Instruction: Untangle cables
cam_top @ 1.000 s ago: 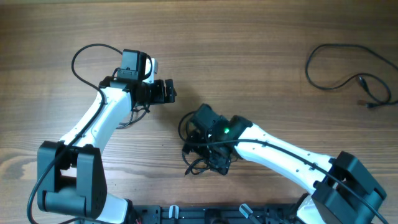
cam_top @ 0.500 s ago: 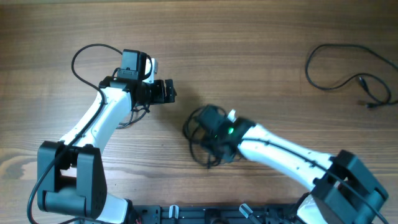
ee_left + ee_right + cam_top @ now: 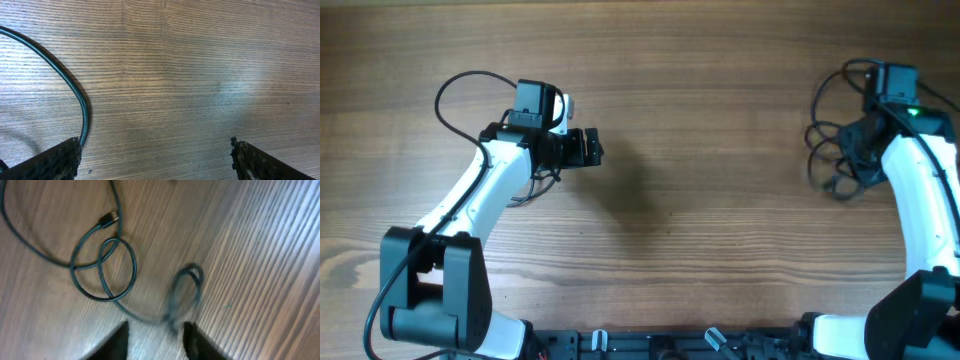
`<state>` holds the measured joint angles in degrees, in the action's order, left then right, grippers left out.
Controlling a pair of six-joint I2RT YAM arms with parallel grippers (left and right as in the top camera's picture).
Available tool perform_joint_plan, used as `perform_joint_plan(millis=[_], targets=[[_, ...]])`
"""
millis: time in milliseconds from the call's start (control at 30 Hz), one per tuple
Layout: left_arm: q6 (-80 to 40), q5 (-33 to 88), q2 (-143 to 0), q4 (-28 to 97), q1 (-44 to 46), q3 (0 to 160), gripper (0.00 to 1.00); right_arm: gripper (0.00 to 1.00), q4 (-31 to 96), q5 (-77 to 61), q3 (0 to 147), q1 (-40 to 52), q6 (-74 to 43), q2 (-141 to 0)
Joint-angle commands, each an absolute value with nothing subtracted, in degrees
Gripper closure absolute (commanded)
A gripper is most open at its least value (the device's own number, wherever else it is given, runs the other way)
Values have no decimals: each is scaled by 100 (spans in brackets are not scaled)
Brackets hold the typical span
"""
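The cables (image 3: 832,152) lie as thin black loops at the table's far right, partly under my right arm. My right gripper (image 3: 866,140) hovers just over them. In the right wrist view, overlapping loops (image 3: 117,270) with a small plug (image 3: 107,218) rest on the wood, and a blurred loop (image 3: 186,287) sits just ahead of the right gripper (image 3: 155,341). Its jaws stand apart with part of that loop between them. My left gripper (image 3: 590,147) is left of centre, open (image 3: 155,161) over bare wood, with another cable lying beside it.
A thicker black cable (image 3: 455,88) fixed to the left arm loops out over the table's back left, and another cable shows in the left wrist view (image 3: 67,82). The arm bases (image 3: 650,345) line the front edge.
My right arm swung from the table's middle to the far right, taking the knotted cable bundle along. Its jaws have parted again. The left arm has not moved.
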<state>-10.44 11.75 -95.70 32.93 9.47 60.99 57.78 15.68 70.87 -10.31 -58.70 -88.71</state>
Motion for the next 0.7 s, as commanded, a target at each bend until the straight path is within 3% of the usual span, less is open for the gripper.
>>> perform_joint_plan(millis=[0, 67, 167, 200, 233, 300, 500, 667], targets=[[-1100, 1100, -9577, 3275, 950, 6095, 0, 0, 5717, 1608, 7150, -1020, -5527, -8969], [-1151, 1100, -9577, 3273, 950, 6051, 0, 0, 5623, 1216, 7150, -1009, -5242, -8976], [-1367, 1076, -9574, 3114, 947, 6042, 0, 0, 4958, -1319, 7111, -779, -3280, -8984], [-1461, 1063, -9574, 3000, 947, 6042, 2, 0, 4921, -1640, 7111, -655, -3148, -8991], [-1680, 1002, -9574, 2786, 943, 6042, 17, 0, 4917, -1704, 7096, -467, -3159, -8991], [-2329, 609, -9566, 2644, 838, 6042, 96, 0, 4814, -1684, 6997, -12, -3186, -9002], [-2512, -440, -9566, 2794, -93, 6042, 96, 0, 4071, -1680, 6582, 1304, -4248, -9225], [-2512, -456, -9623, 2851, -644, 5887, 94, 0, 3103, -1437, 6368, 2399, -4239, -9743]])
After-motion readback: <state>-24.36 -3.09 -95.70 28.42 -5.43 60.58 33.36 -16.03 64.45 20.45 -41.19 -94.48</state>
